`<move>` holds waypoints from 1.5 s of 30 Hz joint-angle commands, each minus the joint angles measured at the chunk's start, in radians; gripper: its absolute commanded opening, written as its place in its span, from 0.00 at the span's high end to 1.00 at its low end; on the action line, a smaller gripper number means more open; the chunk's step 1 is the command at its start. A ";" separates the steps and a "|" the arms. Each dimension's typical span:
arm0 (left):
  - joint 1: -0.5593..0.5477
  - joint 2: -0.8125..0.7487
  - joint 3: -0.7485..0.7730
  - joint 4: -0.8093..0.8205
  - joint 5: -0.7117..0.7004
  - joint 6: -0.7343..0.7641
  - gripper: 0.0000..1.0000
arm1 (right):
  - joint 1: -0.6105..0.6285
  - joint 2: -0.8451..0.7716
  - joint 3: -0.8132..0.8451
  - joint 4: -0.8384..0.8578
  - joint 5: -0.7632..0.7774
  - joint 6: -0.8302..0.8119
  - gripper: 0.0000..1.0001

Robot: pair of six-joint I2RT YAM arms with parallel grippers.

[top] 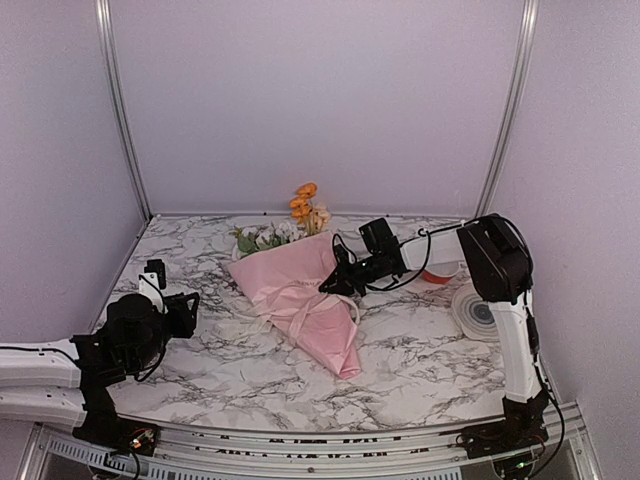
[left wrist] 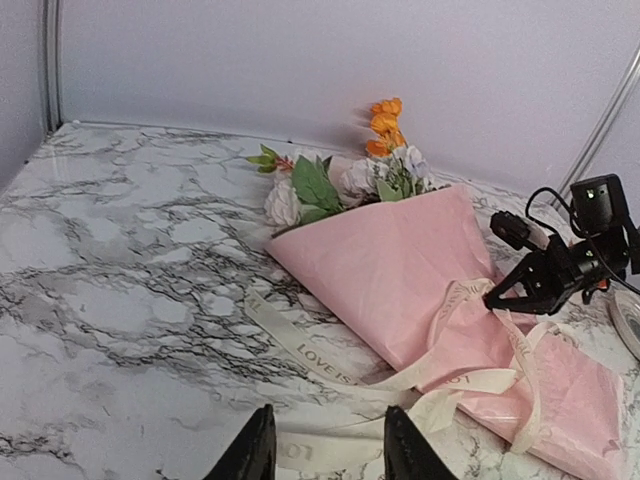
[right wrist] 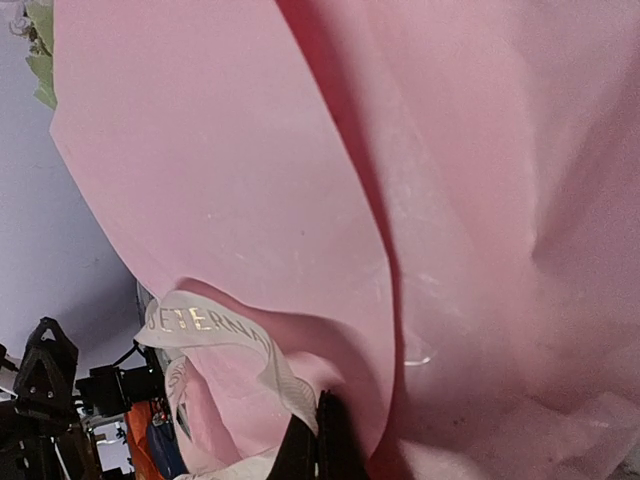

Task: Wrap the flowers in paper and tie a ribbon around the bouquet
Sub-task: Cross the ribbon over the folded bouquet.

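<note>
1. The white-and-grey marbled counter (top: 200,370) carries the pink paper-cone bouquet (top: 300,290) near its middle. The bouquet lies flat, with its orange, white and green artificial flowers (left wrist: 340,180) toward the far edge and its tip toward the near right corner.
2. The thin pink paper sheet (left wrist: 400,260) looks fully wrapped, so the step in hand is probably the tie.
3. The long cream ribbon with dark lettering (left wrist: 310,355) rings the cone's waist loosely, and its ends trail toward the near left corner. To tie it well, pinch a loose end low against the counter. Then draw it slowly away from the cone, along the surface, while the other side anchors the loop. A hard tug would likely crumple the soft paper or drag the bouquet.
4. The right arm (top: 495,260) rises from the near right corner, and its forearm reaches level toward mid-counter. The right tool (top: 333,285) sits at the cone's waist with its fingers together, seemingly clamped on the ribbon loop.
5. The left arm (top: 130,335) is folded low at the near left corner, aimed at the bouquet. The left tool (left wrist: 325,455) has its fingers apart and holds nothing, and a ribbon end lies just beyond the tips.
</note>
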State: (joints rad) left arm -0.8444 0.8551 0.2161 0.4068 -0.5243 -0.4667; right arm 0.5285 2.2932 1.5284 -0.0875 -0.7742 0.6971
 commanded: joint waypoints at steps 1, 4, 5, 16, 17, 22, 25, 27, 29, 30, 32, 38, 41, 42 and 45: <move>-0.041 0.010 0.085 -0.099 -0.263 0.084 0.59 | 0.008 0.023 0.039 -0.018 0.017 -0.021 1.00; -0.069 0.158 0.207 -0.094 -0.269 0.216 0.53 | 0.010 0.022 0.039 -0.019 0.018 -0.022 1.00; -0.077 0.224 0.248 -0.076 -0.210 0.287 0.51 | 0.010 0.022 0.039 -0.019 0.019 -0.024 1.00; -0.079 1.029 1.036 -0.525 0.572 0.789 0.32 | 0.010 0.014 0.029 -0.017 0.013 -0.031 1.00; -0.078 1.073 1.088 -0.576 0.584 0.806 0.30 | 0.010 0.013 0.028 -0.015 0.013 -0.029 1.00; -0.059 1.219 1.254 -0.775 0.599 0.821 0.30 | 0.010 0.010 0.024 -0.016 0.011 -0.036 1.00; -0.058 1.238 1.258 -0.794 0.516 0.818 0.32 | 0.010 0.009 0.020 -0.013 0.011 -0.036 1.00; -0.058 1.242 1.258 -0.795 0.470 0.814 0.36 | 0.010 0.008 0.020 -0.011 0.009 -0.035 1.00; -0.058 1.251 1.262 -0.794 0.413 0.809 0.41 | 0.010 0.009 0.020 -0.010 0.009 -0.036 1.00; -0.056 1.254 1.264 -0.793 0.389 0.808 0.45 | 0.009 0.009 0.020 -0.011 0.007 -0.038 1.00; -0.055 1.260 1.266 -0.789 0.357 0.806 0.52 | 0.010 0.008 0.019 -0.009 0.007 -0.038 1.00; -0.046 1.260 1.261 -0.776 0.335 0.804 0.78 | 0.010 0.005 0.015 -0.008 0.005 -0.040 1.00; -0.043 1.248 1.252 -0.764 0.331 0.804 0.82 | 0.010 0.004 0.015 -0.009 0.003 -0.042 1.00; -0.041 1.246 1.251 -0.759 0.328 0.804 0.83 | 0.010 0.003 0.015 -0.011 0.003 -0.043 1.00; -0.034 1.242 1.252 -0.754 0.311 0.806 0.84 | 0.010 0.003 0.013 -0.013 0.002 -0.047 1.00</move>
State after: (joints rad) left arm -0.8978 2.0960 1.4651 -0.3275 -0.1665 0.3378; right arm 0.5316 2.2971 1.5356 -0.0959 -0.7727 0.6746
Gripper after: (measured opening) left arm 0.167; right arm 0.007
